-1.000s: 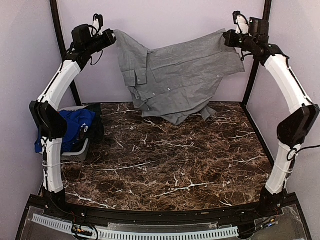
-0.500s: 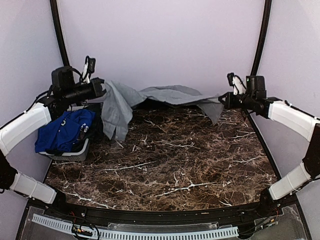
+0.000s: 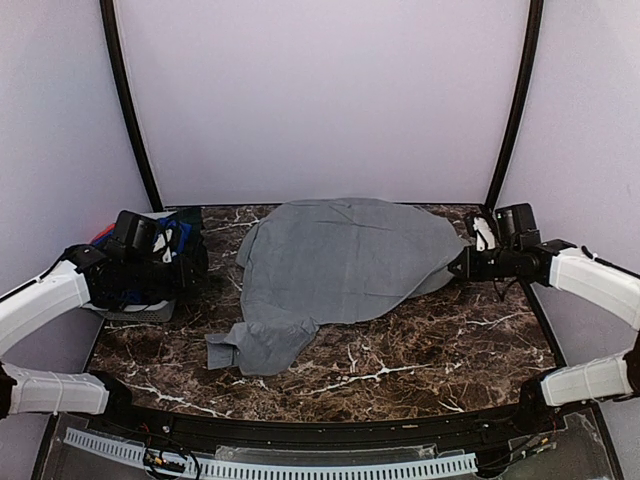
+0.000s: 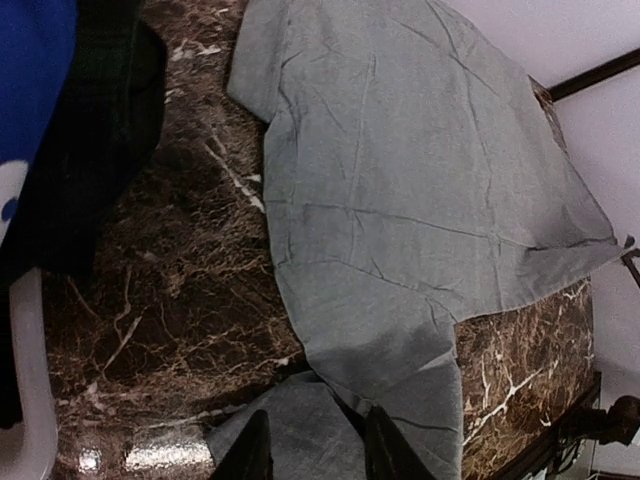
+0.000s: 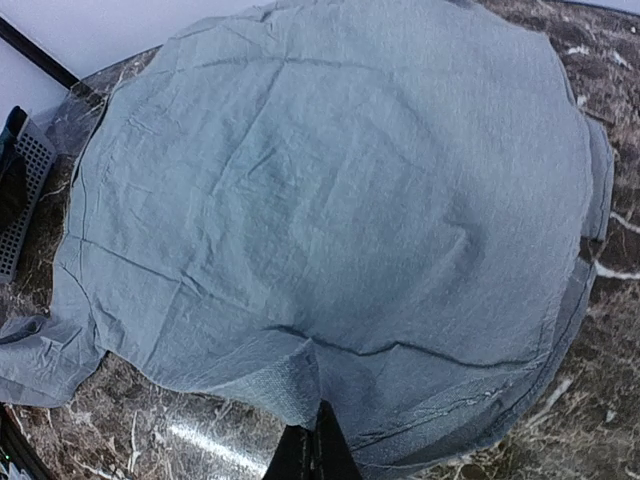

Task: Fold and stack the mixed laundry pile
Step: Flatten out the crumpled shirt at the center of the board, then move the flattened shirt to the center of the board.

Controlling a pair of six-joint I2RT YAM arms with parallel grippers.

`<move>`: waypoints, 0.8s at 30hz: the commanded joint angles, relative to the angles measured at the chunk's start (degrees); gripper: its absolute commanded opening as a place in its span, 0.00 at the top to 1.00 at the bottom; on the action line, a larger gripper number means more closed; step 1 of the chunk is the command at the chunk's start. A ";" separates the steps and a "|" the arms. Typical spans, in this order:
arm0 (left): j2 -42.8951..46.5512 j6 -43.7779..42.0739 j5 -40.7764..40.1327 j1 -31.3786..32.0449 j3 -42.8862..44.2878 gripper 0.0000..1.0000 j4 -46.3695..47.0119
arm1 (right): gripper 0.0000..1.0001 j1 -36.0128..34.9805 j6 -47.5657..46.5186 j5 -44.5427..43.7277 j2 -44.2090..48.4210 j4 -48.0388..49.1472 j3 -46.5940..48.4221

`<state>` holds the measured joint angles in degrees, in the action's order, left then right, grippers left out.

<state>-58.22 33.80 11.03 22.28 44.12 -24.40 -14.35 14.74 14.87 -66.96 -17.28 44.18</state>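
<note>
The grey shirt [image 3: 340, 260] lies spread flat on the marble table, one sleeve trailing to the front left [image 3: 250, 348]. It also fills the left wrist view [image 4: 400, 200] and the right wrist view [image 5: 340, 190]. My right gripper [image 3: 463, 265] is low at the shirt's right edge, its jaws closed on a fold of the hem [image 5: 322, 440]. My left gripper [image 3: 193, 263] is beside the basket, left of the shirt; its fingers [image 4: 255, 452] stand apart above the sleeve and hold nothing. The royal-blue T-shirt [image 3: 160, 238] and dark cloth [image 4: 95, 150] lie in the basket.
A small grey basket [image 3: 140, 310] stands at the table's left edge; its rim shows in the left wrist view [image 4: 28, 400] and its corner in the right wrist view [image 5: 22, 190]. Black frame posts rise at the back corners. The marble table [image 3: 420, 350] shows bare in front of the shirt.
Both arms came down from high up and drew back, laying the hanging grey shirt flat on the table. The left gripper let go of the shirt and moved back towards the basket.
</note>
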 commanded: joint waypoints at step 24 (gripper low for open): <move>-37.47 -12.56 3.17 8.47 28.58 0.35 -0.86 | 0.25 -5.20 -0.88 2.56 -22.10 -1.45 16.93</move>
<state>-85.45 27.14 13.04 28.05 67.24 -28.23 -18.24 16.99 15.70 -82.41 -22.04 54.22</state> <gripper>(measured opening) 0.673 0.764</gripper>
